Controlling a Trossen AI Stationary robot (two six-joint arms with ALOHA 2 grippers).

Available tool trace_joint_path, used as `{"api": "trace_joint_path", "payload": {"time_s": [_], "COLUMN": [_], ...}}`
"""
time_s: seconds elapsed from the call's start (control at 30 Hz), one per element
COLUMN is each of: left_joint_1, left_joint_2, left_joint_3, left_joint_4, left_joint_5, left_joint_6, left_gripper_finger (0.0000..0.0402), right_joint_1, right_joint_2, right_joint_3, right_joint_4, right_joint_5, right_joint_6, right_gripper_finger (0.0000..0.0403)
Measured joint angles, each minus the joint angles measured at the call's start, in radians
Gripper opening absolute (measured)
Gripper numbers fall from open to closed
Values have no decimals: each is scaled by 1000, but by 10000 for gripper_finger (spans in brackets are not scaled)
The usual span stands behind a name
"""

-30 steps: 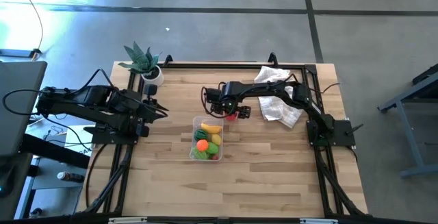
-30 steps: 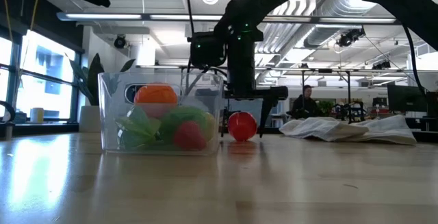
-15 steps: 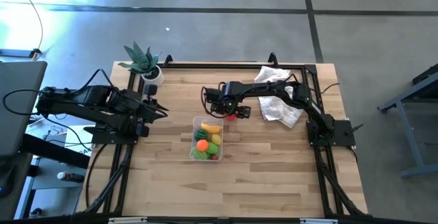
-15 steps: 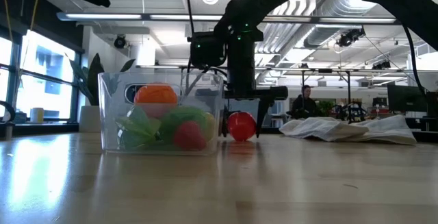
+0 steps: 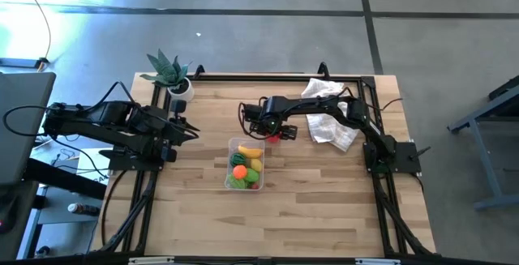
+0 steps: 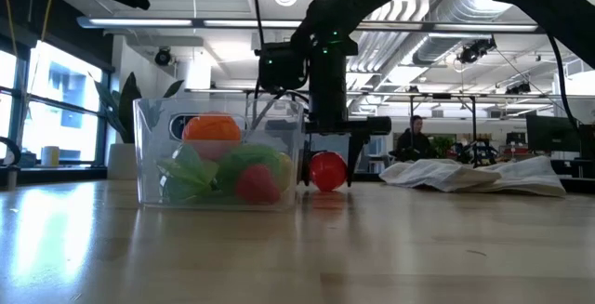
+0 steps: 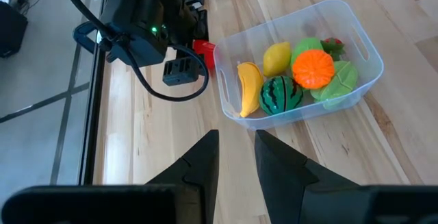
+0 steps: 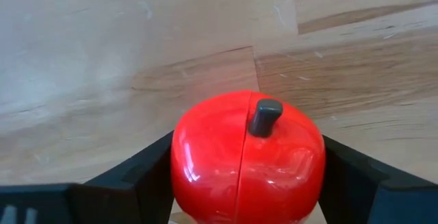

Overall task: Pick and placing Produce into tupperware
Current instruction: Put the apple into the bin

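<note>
Straddling the red apple (image 8: pixel 248 157), my right gripper (image 5: pixel 274 134) is sitting low over the table (image 5: pixel 324 208), one dark finger (image 8: pixel 130 176) on each flank of the fruit. Both fingers are looking as if they are touching its sides, but I cannot tell whether they are truly pinching it or only bracketing it; the apple is resting on the wood, not lifted. I am judging the low, square approach to be deliberate: a round, glossy toy is likely to squirt out unless the fingers are meeting it across its widest part.

The apple is standing upright, its short dark stem (image 8: pixel 263 116) pointing up toward my wrist. It is nearly as wide as tall, so it has no real long axis; the stem line is the only direction worth naming.

Just beyond my gripper, on the side toward my other arm, the tupperware (image 5: pixel 246 164) is lying with its long axis running across my right arm's reach. It is holding the banana (image 7: pixel 249 88), lemon (image 7: pixel 276 58), watermelon (image 7: pixel 279 94), orange (image 7: pixel 314 69) and green pieces (image 7: pixel 338 80). The banana is lying along the end wall by the apple. The apple is just beside the tub's end, outside it, so I am judging this the last piece.

Farther off, my left gripper (image 7: pixel 236 159) is waiting slightly open and empty, well apart, facing the tub.
</note>
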Motion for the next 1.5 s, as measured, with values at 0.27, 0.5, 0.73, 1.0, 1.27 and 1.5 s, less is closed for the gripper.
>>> {"api": "trace_joint_path", "payload": {"time_s": [0.27, 0.5, 0.73, 1.0, 1.27, 1.5], "left_joint_1": [0, 0, 0, 0, 0, 0], "left_joint_2": [0, 0, 0, 0, 0, 0], "left_joint_3": [0, 0, 0, 0, 0, 0], "left_joint_4": [0, 0, 0, 0, 0, 0], "left_joint_5": [0, 0, 0, 0, 0, 0], "left_joint_6": [0, 0, 0, 0, 0, 0], "left_gripper_finger": [85, 85, 85, 85, 85, 85], "right_joint_1": [0, 0, 0, 1, 19, 68], "right_joint_2": [0, 0, -19, -105, -208, -286], "right_joint_3": [0, 0, 0, 1, 1, 1], "right_joint_4": [4, 11, 16, -13, -17, 10], "right_joint_5": [4, 4, 5, 64, 108, 159], "right_joint_6": [-3, -11, -24, -45, -145, -328], "right_gripper_finger": [261, 260, 260, 260, 260, 260]}}
